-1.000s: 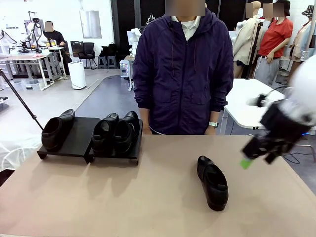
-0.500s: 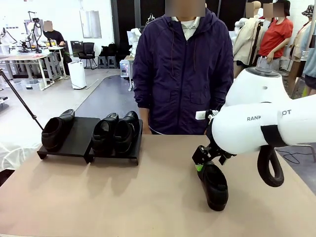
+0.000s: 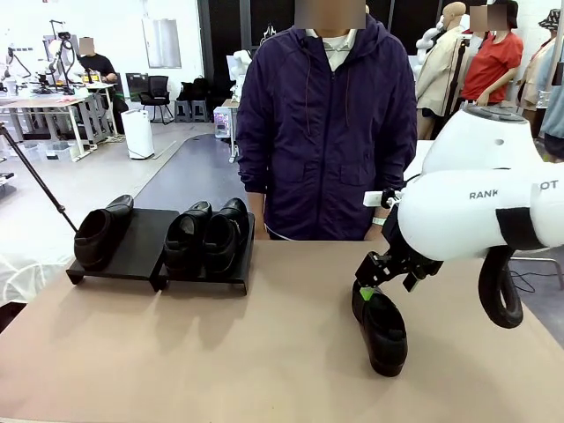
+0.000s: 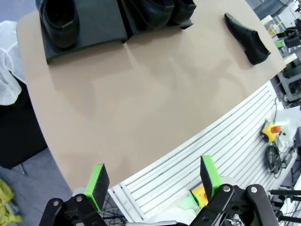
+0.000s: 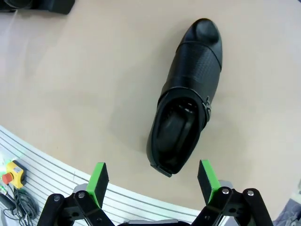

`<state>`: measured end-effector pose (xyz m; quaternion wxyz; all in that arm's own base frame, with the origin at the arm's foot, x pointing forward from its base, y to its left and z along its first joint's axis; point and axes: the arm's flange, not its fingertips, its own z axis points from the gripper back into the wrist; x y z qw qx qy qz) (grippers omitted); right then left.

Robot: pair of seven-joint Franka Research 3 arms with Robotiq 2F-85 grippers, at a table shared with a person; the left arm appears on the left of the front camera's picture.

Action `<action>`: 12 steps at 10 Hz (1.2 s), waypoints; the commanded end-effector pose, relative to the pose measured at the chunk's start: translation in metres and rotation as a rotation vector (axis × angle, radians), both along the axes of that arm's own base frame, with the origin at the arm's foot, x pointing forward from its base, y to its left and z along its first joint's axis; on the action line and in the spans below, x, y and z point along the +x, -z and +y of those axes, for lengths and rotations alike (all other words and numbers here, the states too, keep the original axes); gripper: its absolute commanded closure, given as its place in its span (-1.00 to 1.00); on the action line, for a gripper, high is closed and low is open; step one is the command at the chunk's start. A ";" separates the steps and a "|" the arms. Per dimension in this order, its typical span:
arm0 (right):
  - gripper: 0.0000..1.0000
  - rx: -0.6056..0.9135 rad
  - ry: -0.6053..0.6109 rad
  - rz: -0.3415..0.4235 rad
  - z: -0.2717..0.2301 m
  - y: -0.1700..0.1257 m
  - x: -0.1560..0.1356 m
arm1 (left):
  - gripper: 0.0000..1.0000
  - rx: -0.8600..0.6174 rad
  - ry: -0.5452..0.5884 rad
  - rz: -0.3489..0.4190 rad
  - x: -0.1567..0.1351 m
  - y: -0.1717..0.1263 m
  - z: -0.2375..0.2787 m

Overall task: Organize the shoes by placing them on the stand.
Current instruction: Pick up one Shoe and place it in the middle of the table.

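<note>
Stand: low black stand [image 3: 145, 251] at the far left of the table [image 3: 220, 352], two flat platforms side by side; also at the top edge of the left wrist view [image 4: 101, 28].
Shoe on left platform: one black shoe [image 3: 99, 231] sits on the left platform, at its left side, with bare platform to its right; in the left wrist view it is at the top left [image 4: 59, 21].
Pair on right platform: two black shoes side by side and touching, left one [image 3: 185, 234], right one [image 3: 227, 231], filling the right platform.
Loose shoe: fourth black shoe [image 3: 381, 326] lies flat on the table right of centre, well apart from the stand; upright on its sole, opening facing up. The right wrist view shows it from above [image 5: 186, 94], with the heel end toward the camera. In the left wrist view it is a small dark shape at the top right [image 4: 247, 37].
Right gripper: right gripper [image 3: 381, 280] is well above the near end of the loose shoe, fingers spread apart with nothing between them; in the right wrist view [image 5: 153, 181] the green pads [image 5: 99, 181] stand wide, and the shoe's heel lies beyond them, not clamped.
Left gripper: left gripper [image 4: 153, 181] hangs over the near table edge, fingers spread wide, nothing between them.
Person: a person in a dark purple jacket [image 3: 328, 132] stands at the far edge of the table, behind the loose shoe and the stand.
</note>
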<state>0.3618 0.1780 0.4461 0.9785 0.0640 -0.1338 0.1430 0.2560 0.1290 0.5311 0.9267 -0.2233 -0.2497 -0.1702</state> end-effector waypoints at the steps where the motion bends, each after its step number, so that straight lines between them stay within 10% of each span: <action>1: -1.00 -0.003 0.098 0.072 0.015 0.021 0.022 | -1.00 -0.007 -0.009 0.000 -0.001 -0.002 -0.001; 4: -1.00 0.002 0.168 0.169 0.035 0.055 0.032 | -1.00 -0.007 -0.009 0.000 -0.001 -0.002 -0.001; 12: -1.00 -0.020 0.302 0.106 0.035 0.101 0.073 | -1.00 -0.007 -0.009 0.000 -0.001 -0.002 -0.001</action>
